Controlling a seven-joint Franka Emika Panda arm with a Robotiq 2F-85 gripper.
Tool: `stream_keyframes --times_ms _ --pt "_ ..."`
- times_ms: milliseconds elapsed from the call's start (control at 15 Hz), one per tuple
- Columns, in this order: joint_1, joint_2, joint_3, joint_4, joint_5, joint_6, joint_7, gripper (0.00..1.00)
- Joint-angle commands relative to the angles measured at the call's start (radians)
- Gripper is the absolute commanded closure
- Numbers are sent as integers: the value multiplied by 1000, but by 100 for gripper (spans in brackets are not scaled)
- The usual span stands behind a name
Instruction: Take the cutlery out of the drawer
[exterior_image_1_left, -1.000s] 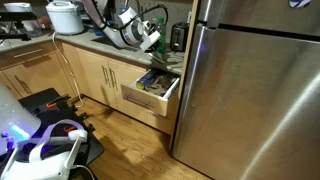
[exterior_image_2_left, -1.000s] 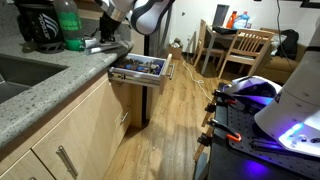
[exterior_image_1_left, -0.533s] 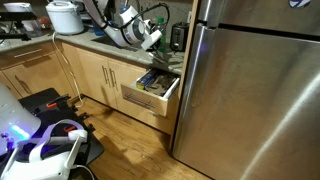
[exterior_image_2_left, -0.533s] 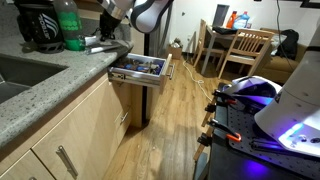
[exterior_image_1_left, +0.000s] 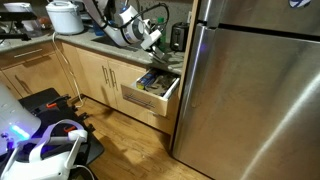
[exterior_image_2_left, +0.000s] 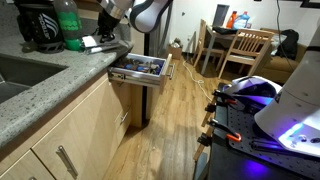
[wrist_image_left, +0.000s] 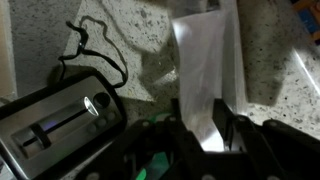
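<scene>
The claw (wrist_image_left: 207, 132) hangs over the speckled counter (wrist_image_left: 150, 30), its jaws opening on either side of a pale, shiny flat strip (wrist_image_left: 205, 70); what the strip is cannot be told. A toaster (wrist_image_left: 55, 125) with a black cord (wrist_image_left: 95, 55) sits just beside it. In both exterior views the drawer (exterior_image_1_left: 150, 98) (exterior_image_2_left: 138, 78) stands pulled out below the counter edge, with the cutlery (exterior_image_1_left: 155, 80) (exterior_image_2_left: 140, 67) jumbled inside, apart from the claw.
</scene>
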Motion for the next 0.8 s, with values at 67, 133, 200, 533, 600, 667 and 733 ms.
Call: stream_keyframes --times_ms 67,133,200,533,600,667,733 --pt "-34 3 40 18 -2 -22 -48 22" --pt "-40 3 47 17 0 -23 -55 13" --pt "-46 2 52 17 0 -23 -56 6" --pt "-9 -53 0 -35 -21 -25 -24 0" --pt "1 -68 -19 -49 -28 -22 -16 0" --pt "9 -89 -34 -73 -36 -13 -6 0" --pt "35 -110 -71 -92 -47 -12 13 0"
